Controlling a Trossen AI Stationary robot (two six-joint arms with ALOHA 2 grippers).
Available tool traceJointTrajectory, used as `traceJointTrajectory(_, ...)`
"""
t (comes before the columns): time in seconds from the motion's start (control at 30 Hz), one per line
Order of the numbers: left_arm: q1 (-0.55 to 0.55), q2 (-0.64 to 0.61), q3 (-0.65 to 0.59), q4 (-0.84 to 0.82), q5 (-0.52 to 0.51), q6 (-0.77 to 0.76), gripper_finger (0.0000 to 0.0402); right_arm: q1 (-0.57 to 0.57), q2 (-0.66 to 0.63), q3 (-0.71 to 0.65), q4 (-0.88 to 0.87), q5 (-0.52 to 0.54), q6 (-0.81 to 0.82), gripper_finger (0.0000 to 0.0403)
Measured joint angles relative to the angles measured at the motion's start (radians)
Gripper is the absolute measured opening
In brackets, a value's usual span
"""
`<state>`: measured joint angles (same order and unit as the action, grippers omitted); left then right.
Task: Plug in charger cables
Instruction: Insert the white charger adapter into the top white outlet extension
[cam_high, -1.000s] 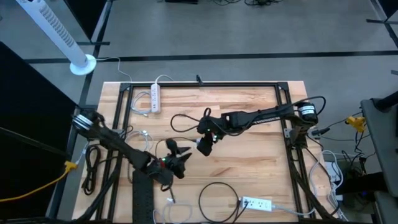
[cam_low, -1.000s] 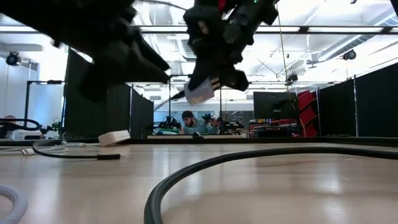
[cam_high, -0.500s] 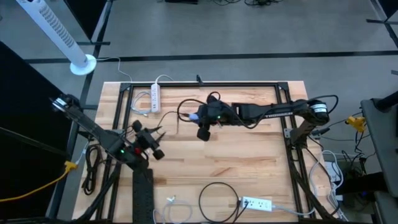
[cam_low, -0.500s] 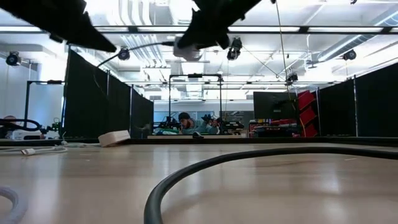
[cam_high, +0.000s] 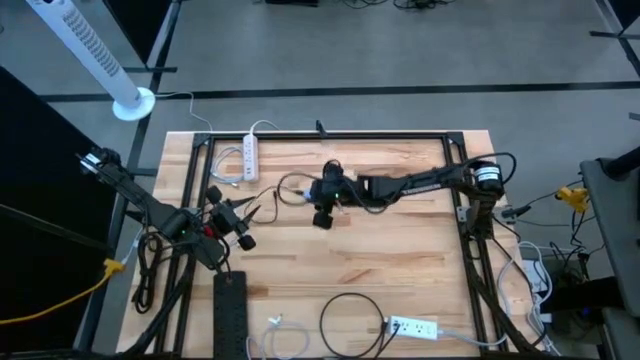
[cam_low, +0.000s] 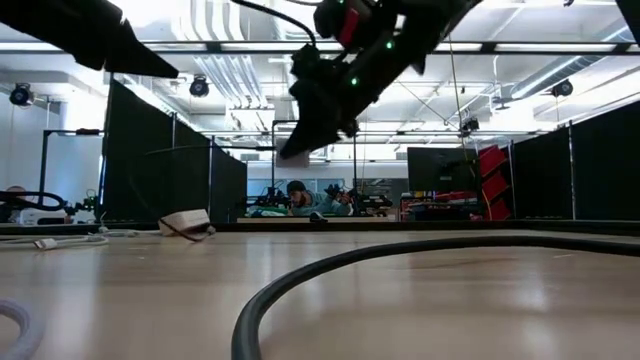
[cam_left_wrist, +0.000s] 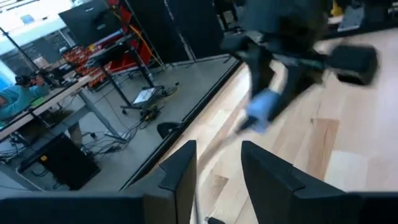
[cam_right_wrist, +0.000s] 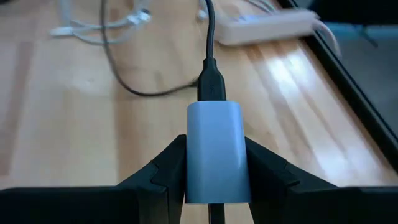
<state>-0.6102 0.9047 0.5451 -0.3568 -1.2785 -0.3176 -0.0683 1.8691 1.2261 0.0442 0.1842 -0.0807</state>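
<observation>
Charger brick (cam_right_wrist: 213, 151), smooth white plastic with rounded corners, sits pinched between the right gripper (cam_right_wrist: 214, 163) fingers, a black cable (cam_right_wrist: 209, 37) plugged into its far end and running ahead toward a white power strip (cam_right_wrist: 267, 26) near the table's back edge. In the high view that right gripper (cam_high: 322, 197) hangs over the middle-back of the wooden table (cam_high: 400, 260), with plenty of bare plank on the near side of it and only the black cable (cam_high: 290, 185) looping off to its left.

Left gripper (cam_high: 236, 222) is further left, near the table's left edge, fingers (cam_left_wrist: 180, 177) parted with nothing between them; more thin cables (cam_high: 228, 160) lie just beyond it beside the same white power strip (cam_high: 250, 156).

Toward the front edge there's a round black cable loop (cam_high: 348, 322), a second white power strip (cam_high: 413, 327) and a long black power strip (cam_high: 229, 318). Black metal frame rail (cam_high: 330, 136) borders the back.
</observation>
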Motion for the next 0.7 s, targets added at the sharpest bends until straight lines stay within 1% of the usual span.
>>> traceJointTrajectory(0.1, 0.003, 0.001, 0.000, -0.001, -0.051, -0.020, 0.0114, 0.043, 0.008, -0.068, 0.147, -0.010, -0.072, 0.0115)
traceJointTrajectory(0.23, 0.003, 0.001, 0.000, 0.007, -0.130, -0.048, 0.0106, 0.059, 0.006, -0.154, 0.265, -0.030, -0.077, 0.0115)
traceJointTrajectory(0.37, 0.007, 0.007, 0.000, 0.007, -0.179, -0.090, 0.0106, 0.065, 0.002, -0.213, 0.282, -0.090, -0.070, 0.0115)
traceJointTrajectory(0.6, 0.019, 0.052, -0.005, 0.003, -0.178, -0.125, 0.0114, 0.088, -0.004, -0.226, 0.284, -0.095, -0.082, 0.0115)
traceJointTrajectory(0.7, 0.037, 0.072, -0.005, 0.002, -0.177, -0.174, 0.0115, 0.088, -0.005, -0.215, 0.294, -0.095, -0.039, 0.0115)
